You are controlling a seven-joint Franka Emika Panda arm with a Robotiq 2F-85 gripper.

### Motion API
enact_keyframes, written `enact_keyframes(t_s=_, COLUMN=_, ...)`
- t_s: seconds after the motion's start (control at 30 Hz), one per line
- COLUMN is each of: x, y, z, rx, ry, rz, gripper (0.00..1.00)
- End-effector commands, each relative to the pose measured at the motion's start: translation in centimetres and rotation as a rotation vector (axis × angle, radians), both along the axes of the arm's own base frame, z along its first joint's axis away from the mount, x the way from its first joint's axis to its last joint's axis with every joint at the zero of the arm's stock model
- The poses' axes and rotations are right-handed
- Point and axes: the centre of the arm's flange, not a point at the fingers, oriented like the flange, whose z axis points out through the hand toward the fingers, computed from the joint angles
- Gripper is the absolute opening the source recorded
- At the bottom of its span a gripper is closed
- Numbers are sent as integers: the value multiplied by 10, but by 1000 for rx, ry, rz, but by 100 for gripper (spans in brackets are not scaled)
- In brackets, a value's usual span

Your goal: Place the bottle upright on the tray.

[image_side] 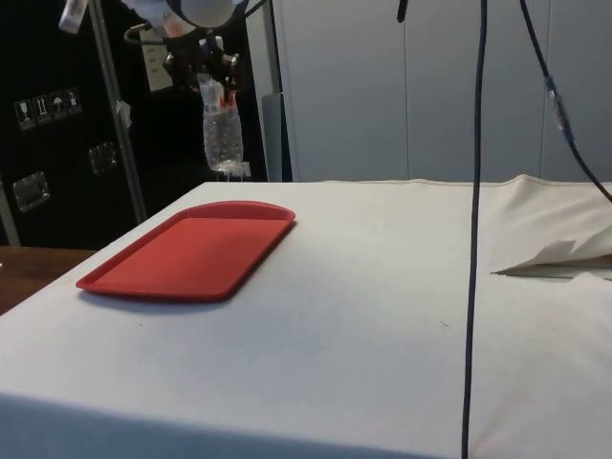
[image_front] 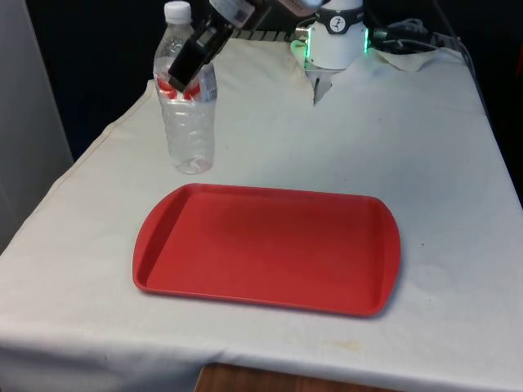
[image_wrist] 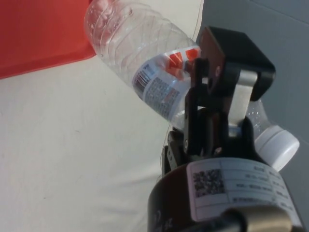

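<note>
A: Where is the bottle (image_front: 187, 114)?

B: Upright, held up by the end effector (image_front: 188, 65). In the side view its base hangs above the table (image_side: 402, 287), past the far edge of the tray (image_front: 265, 249). It is not on the tray.

A: How does the end effector hold it?

B: The fingers (image_wrist: 195, 104) are closed around the bottle's upper part, at the red and white label, just below the white cap (image_front: 177, 11). The wrist view shows them pressed to the clear plastic near the neck.

A: And the tray?

B: A red tray lies flat on the white cloth, nearer the table's front edge, somewhat toward the front view's left. Its inside is bare.

A: Anything in the bottle?

B: It looks clear; I cannot tell if any water is inside.

A: Anything else on the table?

B: A cable (image_side: 475, 220) hangs down across the side view.
</note>
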Motion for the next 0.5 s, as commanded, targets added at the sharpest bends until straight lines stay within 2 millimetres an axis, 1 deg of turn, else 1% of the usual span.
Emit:
enact_keyframes(t_s=0.0, x=4, y=2, z=-2, rx=4, ry=-13, rz=0, gripper=33)
enact_keyframes(t_s=0.1, x=10, y=7, z=-6, rx=-5, ry=-14, rz=2, gripper=33)
enact_keyframes(t_s=0.13, x=8, y=5, z=-5, rx=-7, ry=-10, rz=4, gripper=33)
enact_keyframes(t_s=0.3, x=16, y=15, z=-9, rx=-12, ry=-14, rz=5, gripper=33)
enact_keyframes(t_s=0.37, x=20, y=22, z=-12, rx=-14, ry=-14, rz=9, gripper=33)
enact_keyframes(t_s=0.4, x=19, y=19, z=-11, rx=-17, ry=-11, rz=11, gripper=33)
enact_keyframes(t_s=0.47, x=22, y=27, z=-12, rx=-15, ry=-14, rz=11, gripper=33)
